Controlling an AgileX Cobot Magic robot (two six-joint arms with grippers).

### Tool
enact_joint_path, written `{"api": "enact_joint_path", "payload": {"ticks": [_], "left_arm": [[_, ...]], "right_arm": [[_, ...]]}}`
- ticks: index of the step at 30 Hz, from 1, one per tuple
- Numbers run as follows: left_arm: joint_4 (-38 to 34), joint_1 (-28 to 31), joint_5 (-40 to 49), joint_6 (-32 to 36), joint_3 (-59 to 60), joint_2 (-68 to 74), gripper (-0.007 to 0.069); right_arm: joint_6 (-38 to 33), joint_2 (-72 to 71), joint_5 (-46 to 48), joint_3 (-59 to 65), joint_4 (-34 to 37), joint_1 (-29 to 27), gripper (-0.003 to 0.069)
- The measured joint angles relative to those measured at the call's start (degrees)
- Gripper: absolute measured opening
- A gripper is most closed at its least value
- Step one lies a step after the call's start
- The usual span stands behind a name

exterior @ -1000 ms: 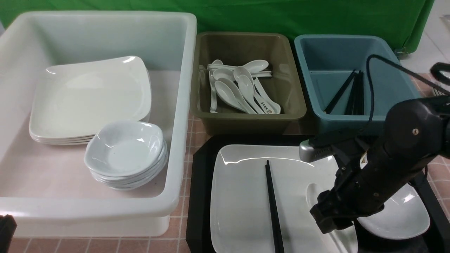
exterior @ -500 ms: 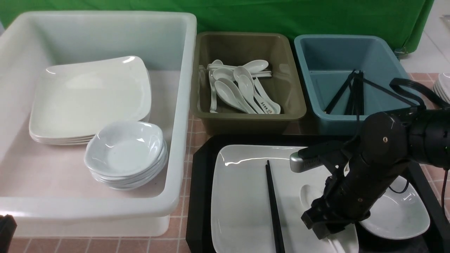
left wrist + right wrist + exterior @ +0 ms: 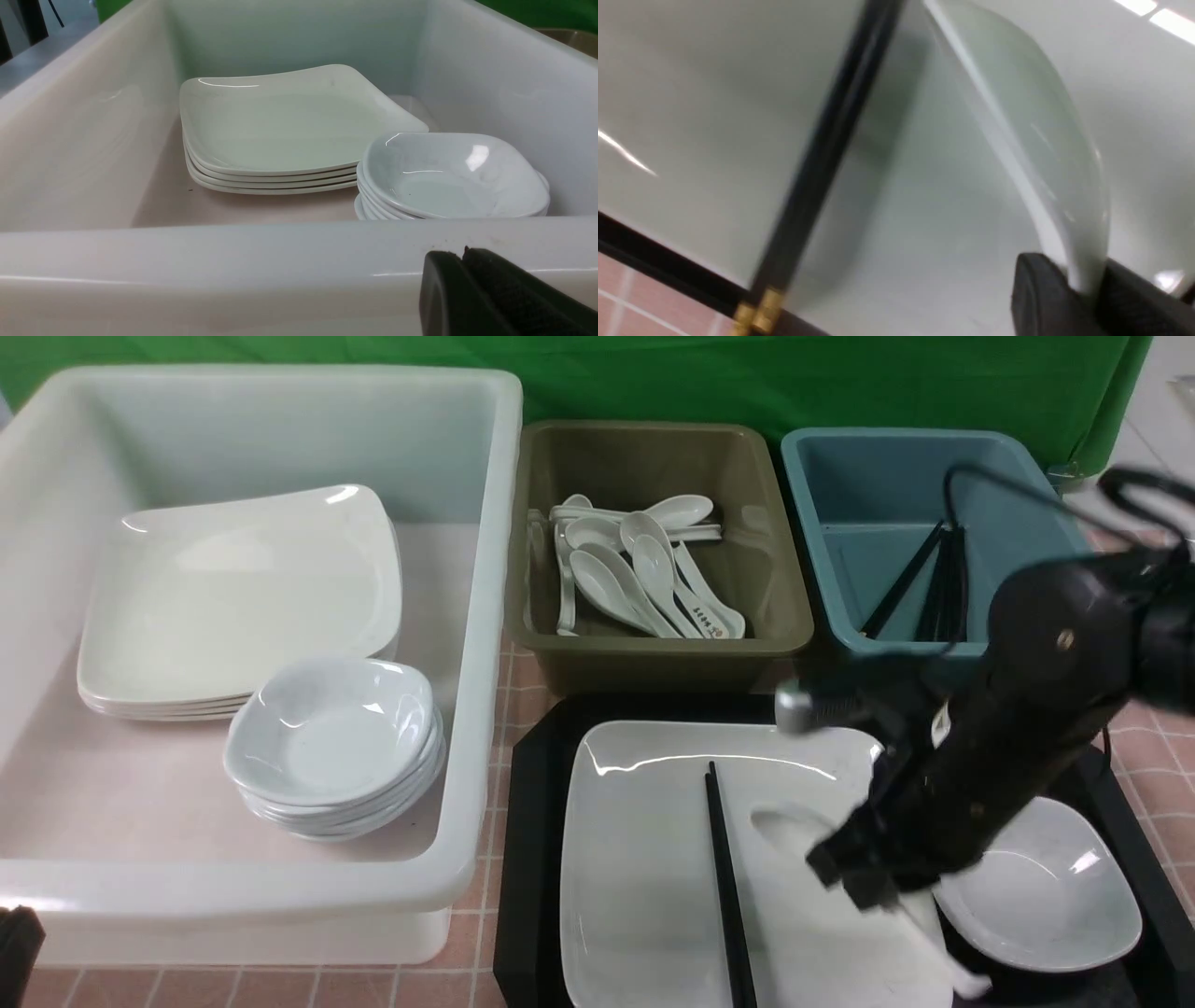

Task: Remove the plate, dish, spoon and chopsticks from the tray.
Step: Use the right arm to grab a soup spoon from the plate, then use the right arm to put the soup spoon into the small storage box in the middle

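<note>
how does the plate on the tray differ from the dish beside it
The plate is far larger and flatter; the dish is small and bowl-like. The plate carries the chopsticks; the dish holds nothing. Both are glossy, pale rounded squares on the black tray.

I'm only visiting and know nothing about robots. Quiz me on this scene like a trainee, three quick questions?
1. True or false: the right gripper is shut on the spoon.
2. What lies on the plate? A) black chopsticks B) a fork C) a cup
3. Fill in: the other spoons lie in the ____ tub.
Key: 1 true; 2 A; 3 olive.
</note>
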Motion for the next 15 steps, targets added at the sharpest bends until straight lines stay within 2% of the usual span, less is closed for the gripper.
{"api": "enact_joint_path", "payload": {"ticks": [9,15], "left_arm": [[0.0,0.0,0.0,0.0,0.0,0.0,0.0022],[0.0,0.0,0.0,0.0,0.0,0.0,0.0022]], "right_arm": [[1.68,1.64,-6.62,-16.21,-0.06,0.0,0.012],[2.82,11.25,-24.63,-27.42,-0.06,0.0,0.012]]}}
